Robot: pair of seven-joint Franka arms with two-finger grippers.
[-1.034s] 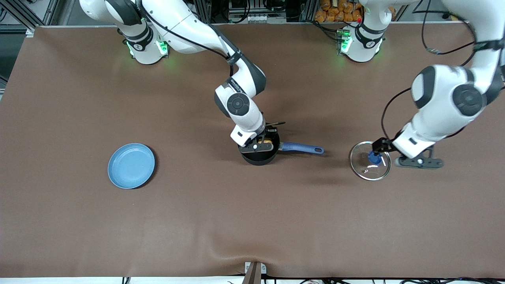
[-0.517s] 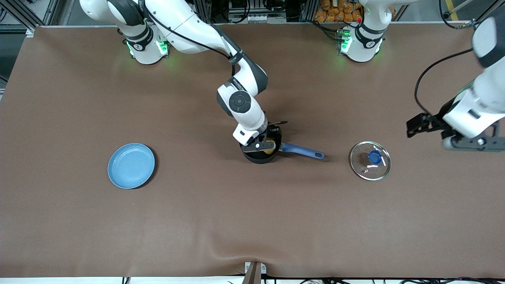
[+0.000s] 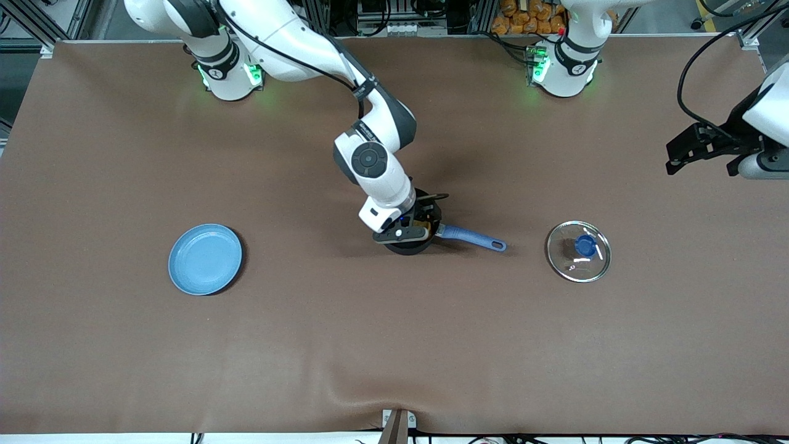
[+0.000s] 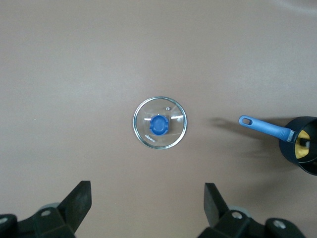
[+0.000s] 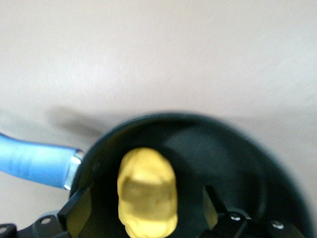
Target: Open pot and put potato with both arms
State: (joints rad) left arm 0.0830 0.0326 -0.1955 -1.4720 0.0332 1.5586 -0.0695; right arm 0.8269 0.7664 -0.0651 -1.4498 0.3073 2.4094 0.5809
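So the table (image 3: 394,345) is covered in a plain brown cloth with a few shallow wrinkles along the edge closest to the front camera. Three things sit right on it. The pot (image 3: 408,245) is roughly mid-table, lid off, its blue handle (image 3: 471,238) pointing toward the left arm's end. The glass lid (image 3: 578,251) lies flat past the handle's tip, apart from it, blue knob up. The light-blue plate (image 3: 205,259) sits well away from the pot toward the right arm's end.

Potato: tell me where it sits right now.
The potato lies inside the pot at mid-table, between the open fingers of the right gripper, with the plate and lid to either side.
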